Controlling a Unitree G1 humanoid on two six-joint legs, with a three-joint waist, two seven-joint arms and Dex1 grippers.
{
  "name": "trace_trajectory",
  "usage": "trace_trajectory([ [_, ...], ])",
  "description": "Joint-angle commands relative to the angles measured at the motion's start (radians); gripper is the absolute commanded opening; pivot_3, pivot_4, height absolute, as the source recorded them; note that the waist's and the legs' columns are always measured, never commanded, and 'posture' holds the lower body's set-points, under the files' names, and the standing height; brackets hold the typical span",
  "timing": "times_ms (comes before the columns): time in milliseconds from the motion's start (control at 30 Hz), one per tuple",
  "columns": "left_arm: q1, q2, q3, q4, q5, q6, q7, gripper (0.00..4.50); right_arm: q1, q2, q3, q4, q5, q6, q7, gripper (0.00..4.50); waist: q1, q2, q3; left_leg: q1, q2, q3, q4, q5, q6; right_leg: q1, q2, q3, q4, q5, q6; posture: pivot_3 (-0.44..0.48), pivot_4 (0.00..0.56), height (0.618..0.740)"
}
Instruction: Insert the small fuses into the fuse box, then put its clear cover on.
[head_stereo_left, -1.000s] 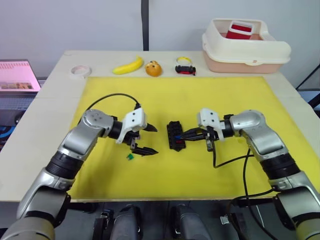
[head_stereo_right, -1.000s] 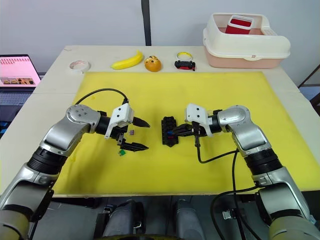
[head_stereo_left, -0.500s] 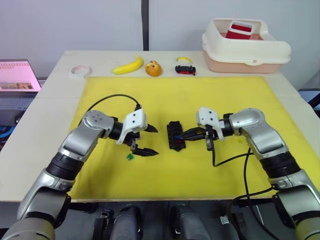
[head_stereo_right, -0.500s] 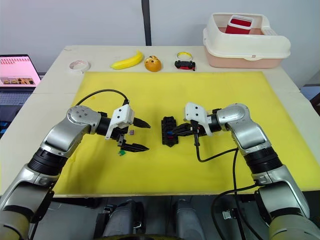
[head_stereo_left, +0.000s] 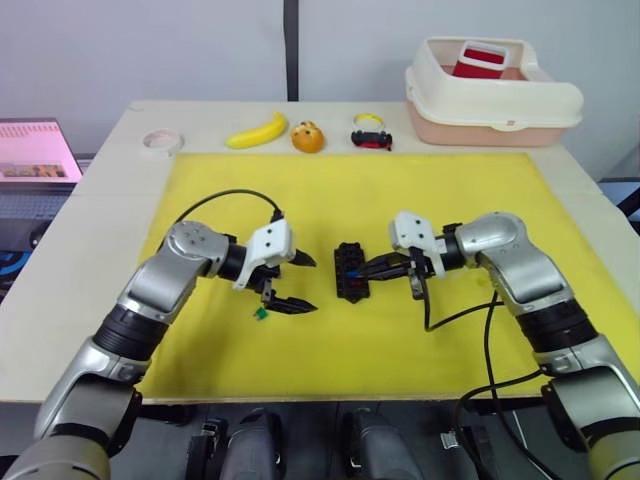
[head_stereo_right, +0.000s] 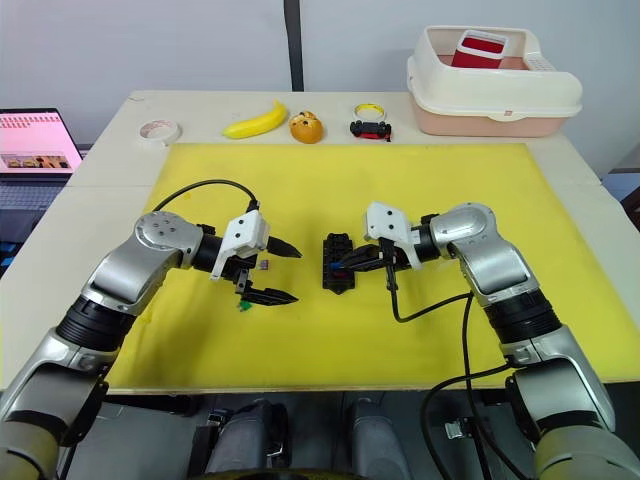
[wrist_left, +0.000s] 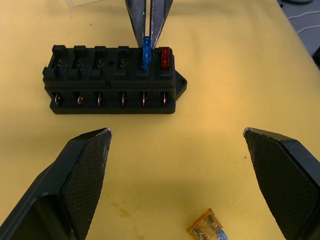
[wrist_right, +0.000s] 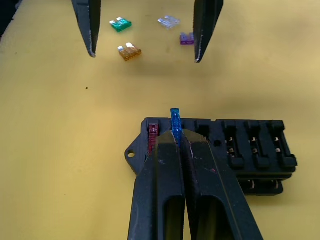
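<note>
The right tool is pinching a blue fuse upright over a slot of the fuse box, beside a seated red fuse. The box is sitting mid-mat between the arms. The left tool is hovering spread apart just left of it, near loose fuses.

Left arm: elbow bent, forearm angled inward; left gripper with fingers spread wide, holding nothing. Right arm: forearm reaching inward toward the left one; right gripper with fingers pinched together on a blue fuse, its tips facing the left gripper's.
</note>
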Motion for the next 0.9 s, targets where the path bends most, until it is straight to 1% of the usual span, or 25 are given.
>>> trace_trajectory([
  [33, -0.019, -0.006, 0.010, -0.023, -0.004, -0.025, 0.003, 4.43, -0.016, 0.006, -0.010, -0.001, 0.001, -0.020, 0.003, 0.00, 0.000, 0.000, 0.000, 0.000, 0.000, 0.000, 0.000, 0.000, 0.000, 0.000, 0.000, 0.000, 0.000, 0.000, 0.000, 0.000, 0.150, 0.739],
  [400, -0.010, -0.054, 0.035, -0.016, -0.011, -0.077, 0.045, 4.43, -0.028, 0.022, -0.015, 0.027, -0.003, -0.037, -0.010, 0.00, -0.001, 0.000, 0.000, 0.000, 0.000, 0.000, 0.000, 0.000, 0.000, 0.000, 0.000, 0.000, 0.000, 0.000, 0.000, 0.000, 0.150, 0.739],
  [633, 0.011, -0.047, 0.034, -0.008, 0.011, -0.130, 0.070, 4.43, -0.047, 0.022, -0.018, 0.063, -0.010, -0.050, -0.009, 0.00, -0.001, 0.000, 0.000, 0.000, 0.000, 0.000, 0.000, 0.000, 0.000, 0.000, 0.000, 0.000, 0.000, 0.000, 0.000, 0.000, 0.150, 0.739],
  [900, 0.019, -0.037, 0.037, -0.011, 0.007, -0.136, 0.084, 4.43, -0.045, 0.018, -0.012, 0.081, -0.019, -0.062, -0.001, 0.00, 0.000, 0.000, 0.000, 0.000, 0.000, 0.000, 0.000, 0.000, 0.000, 0.000, 0.000, 0.000, 0.000, 0.000, 0.000, 0.000, 0.150, 0.739],
])
